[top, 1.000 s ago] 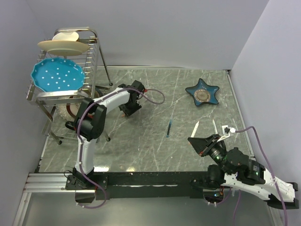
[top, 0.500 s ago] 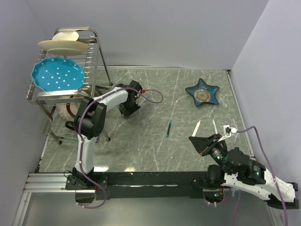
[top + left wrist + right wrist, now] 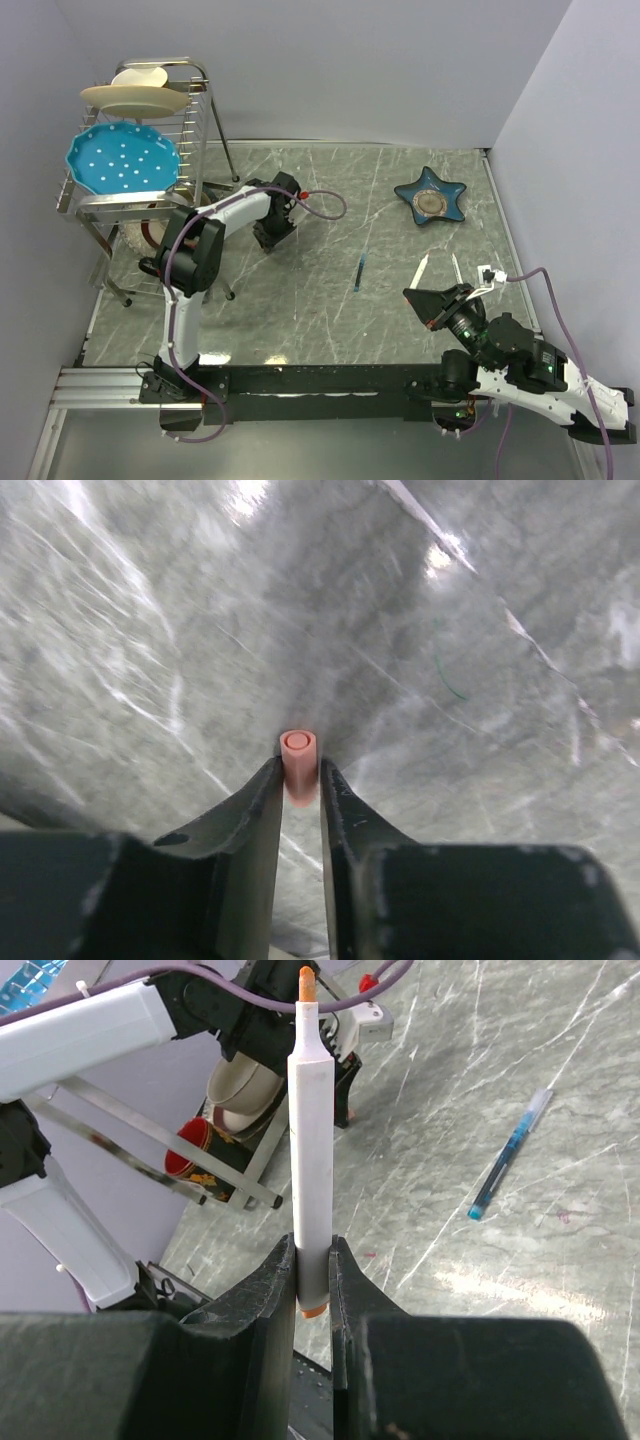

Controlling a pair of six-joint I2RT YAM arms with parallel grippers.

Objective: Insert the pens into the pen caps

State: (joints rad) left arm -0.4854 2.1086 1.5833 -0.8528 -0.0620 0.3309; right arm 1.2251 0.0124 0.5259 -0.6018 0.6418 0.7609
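Left gripper, upper centre of the overhead view: jaws clamped on a salmon-orange pen cap. Right gripper, lower right: jaws clamped on a white, orange-tipped pen. Blue pen: lying loose, centre. Wire dish rack, upper left: holds a blue plate and a cream plate. Blue star dish, upper right: contents unclear.

The right gripper, with two black fingers, is clamped on a white plastic stick pen near its lower end. The pen stands upright in the view, its orange tip at the top and an orange end showing just below the fingers. Right of the pen, well apart from it, a slim blue pen lies flat on the grey marbled tabletop. Left of the pen are a white robot arm link, a slanting metal rack leg, a cream bowl and a red dish.
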